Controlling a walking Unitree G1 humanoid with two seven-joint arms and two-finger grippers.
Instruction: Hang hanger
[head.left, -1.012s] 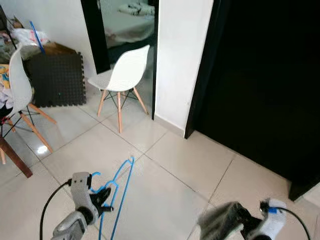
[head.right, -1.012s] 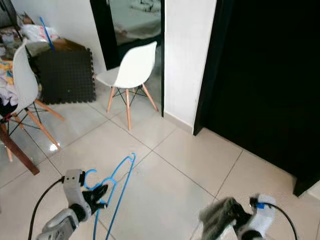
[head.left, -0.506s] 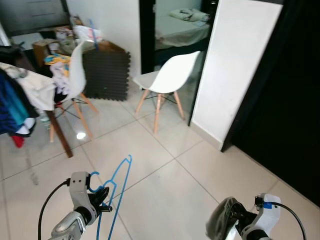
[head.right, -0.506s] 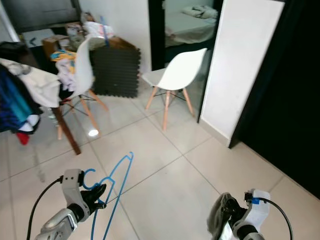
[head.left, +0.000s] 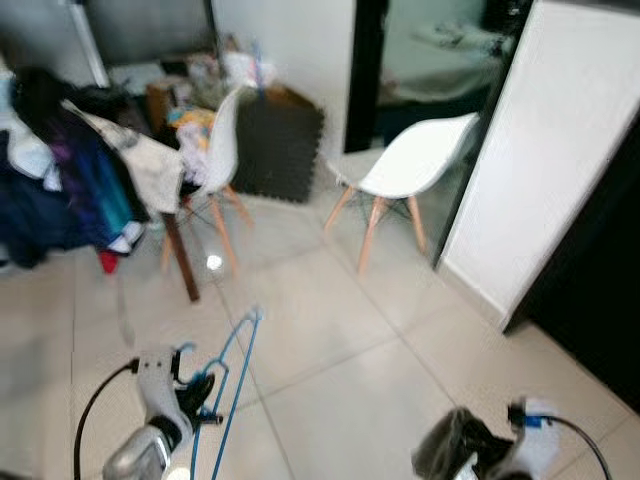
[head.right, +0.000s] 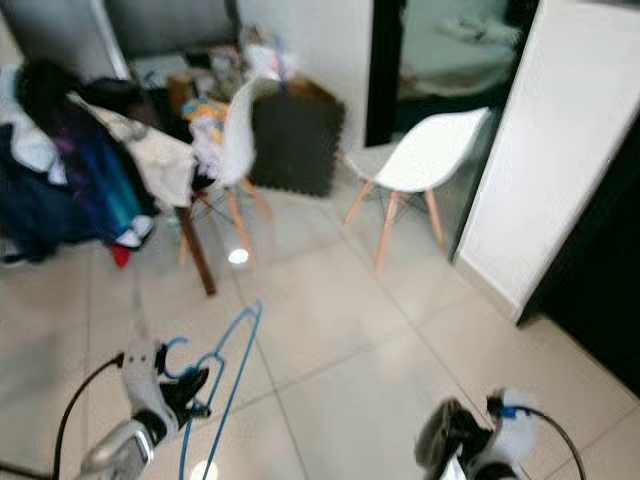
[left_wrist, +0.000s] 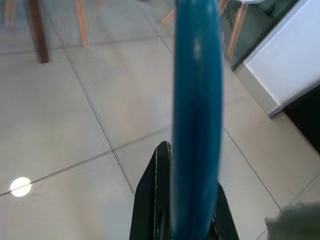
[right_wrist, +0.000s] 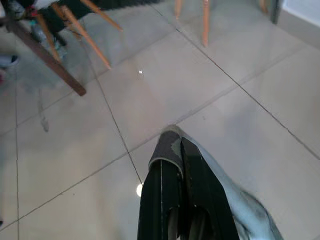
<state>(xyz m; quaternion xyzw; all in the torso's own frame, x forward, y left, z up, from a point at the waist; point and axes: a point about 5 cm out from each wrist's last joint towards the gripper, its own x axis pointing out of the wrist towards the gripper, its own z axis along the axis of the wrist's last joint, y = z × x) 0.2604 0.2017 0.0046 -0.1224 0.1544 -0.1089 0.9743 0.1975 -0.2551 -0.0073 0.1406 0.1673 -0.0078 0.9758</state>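
You have the blue hanger (head.left: 228, 375) in hand already: the left gripper (head.left: 197, 398), down at about 7 o'clock in the head views, has its jaws pinching the hanger near the base of its hook. The hanger stands tilted up from the grip toward 12 o'clock, a shoulder corner highest. In the left wrist view the blue wire (left_wrist: 196, 120) runs straight along the jaws, which are pressed on it.

Your right gripper (right_wrist: 181, 165) sits at about 5 o'clock, its jaws pressed together on a grey piece of cloth (right_wrist: 235, 210) that drapes over the fingers. What that cloth is for I cannot say.

So the pick-up is done and the hanging is all ahead of you. I can make out no rail, rod or hook in these blurred head views. Toward 10 o'clock a table (head.left: 165, 190) is heaped with dark and light clothes (head.left: 60, 160), with a white chair (head.left: 218, 150) tucked against it; at 1 o'clock stands a second white chair (head.left: 415, 165) before a doorway (head.left: 430, 80), and between them a dark foam mat (head.left: 280, 145) leans on the wall. The tiled floor (head.left: 330, 330) between you and all that looks open.

My judgement: you are in the carrying stage. You need to find the hanging spot first, then bring the hook end up and over it before letting the left jaws go.
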